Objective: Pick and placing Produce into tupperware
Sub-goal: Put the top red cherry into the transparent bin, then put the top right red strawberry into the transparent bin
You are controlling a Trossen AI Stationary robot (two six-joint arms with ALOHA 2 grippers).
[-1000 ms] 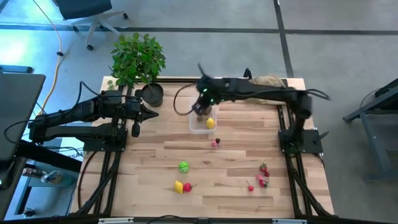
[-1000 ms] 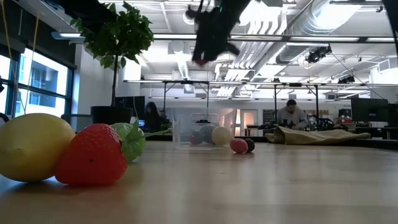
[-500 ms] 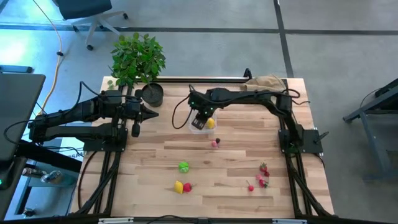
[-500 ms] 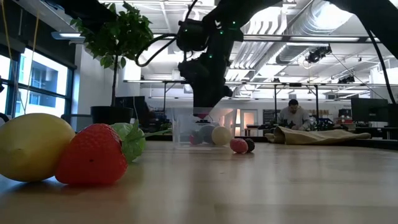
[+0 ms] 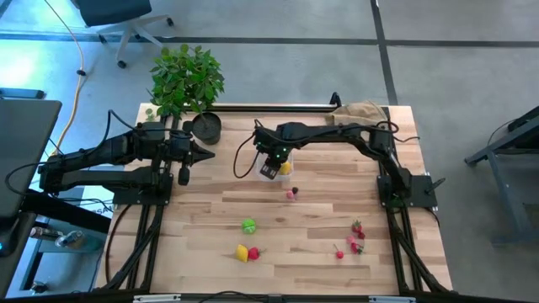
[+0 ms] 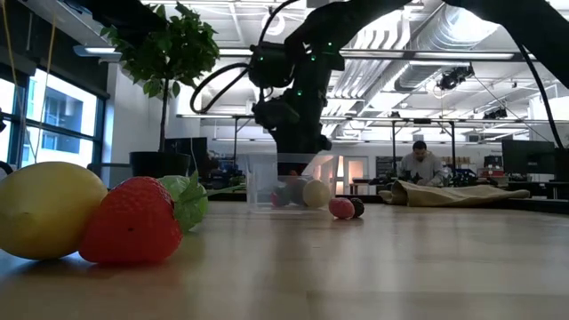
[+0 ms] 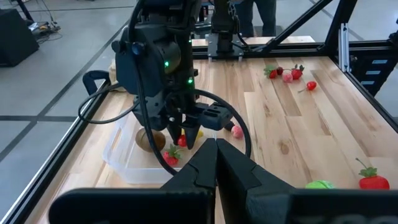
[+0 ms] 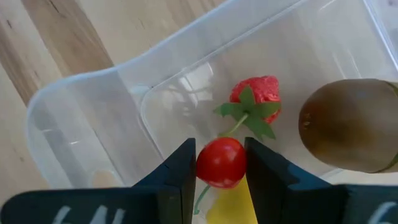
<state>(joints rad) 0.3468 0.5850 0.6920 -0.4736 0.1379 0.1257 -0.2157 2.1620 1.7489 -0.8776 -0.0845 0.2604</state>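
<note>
Right tool [image 8: 221, 163] narrowly parted, gripping red cherry [image 8: 220, 162] inside tupperware [image 8: 93, 118]; left tool [image 7: 216, 163] clenched, empty.

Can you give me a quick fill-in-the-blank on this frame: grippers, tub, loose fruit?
1. The right gripper is shut on a red ____.
2. It hangs over the clear ____, which already holds a strawberry and a kiwi.
3. The left gripper, waiting beside the plant pot, is ____.

Missing words: cherry; tupperware; shut

high view overhead; low view table-level; wrist views close; all share tupperware [image 5: 271, 168].
</note>
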